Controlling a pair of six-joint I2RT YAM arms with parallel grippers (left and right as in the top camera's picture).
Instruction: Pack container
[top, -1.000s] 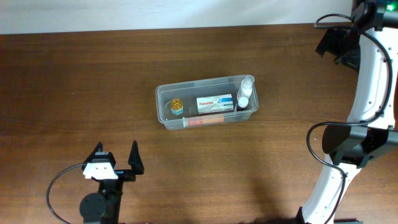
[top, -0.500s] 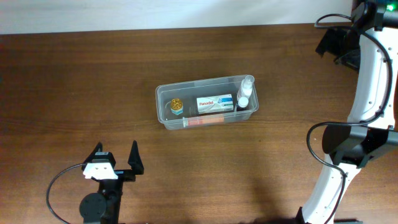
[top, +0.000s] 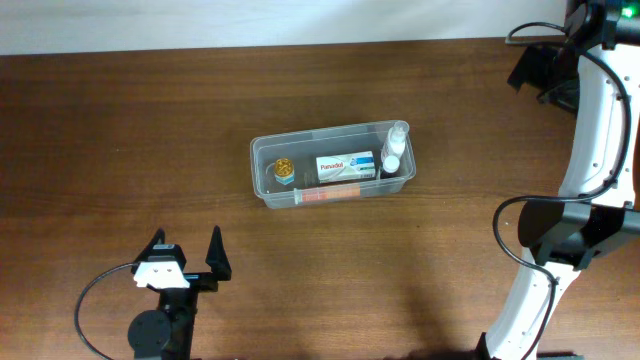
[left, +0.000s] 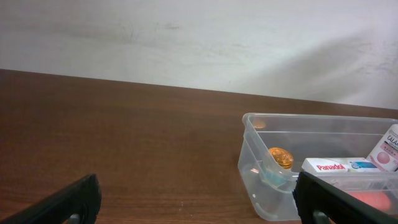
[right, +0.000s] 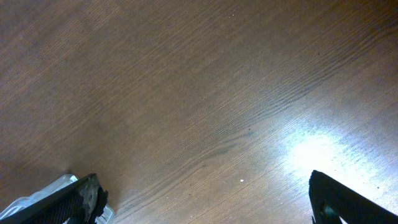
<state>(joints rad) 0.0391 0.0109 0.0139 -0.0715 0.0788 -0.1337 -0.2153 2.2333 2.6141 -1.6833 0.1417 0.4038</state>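
Apparently nothing has changed: the container keeps its items, our left gripper and right gripper stay wide open and empty, so we judge packing finished.

1. In your left wrist view the container runs off the right and bottom edges, so only its left end shows.
2. The bottle there is cropped by the right edge, and its label is only partly readable.
3. Overhead, the reddish item along the front wall is smeared by the plastic. The jar label is too small to read.
4. The left gripper and right gripper show only finger ends above the bottom edge.
5. A pale shape at the right wrist view's lower-left corner is too cropped to name.
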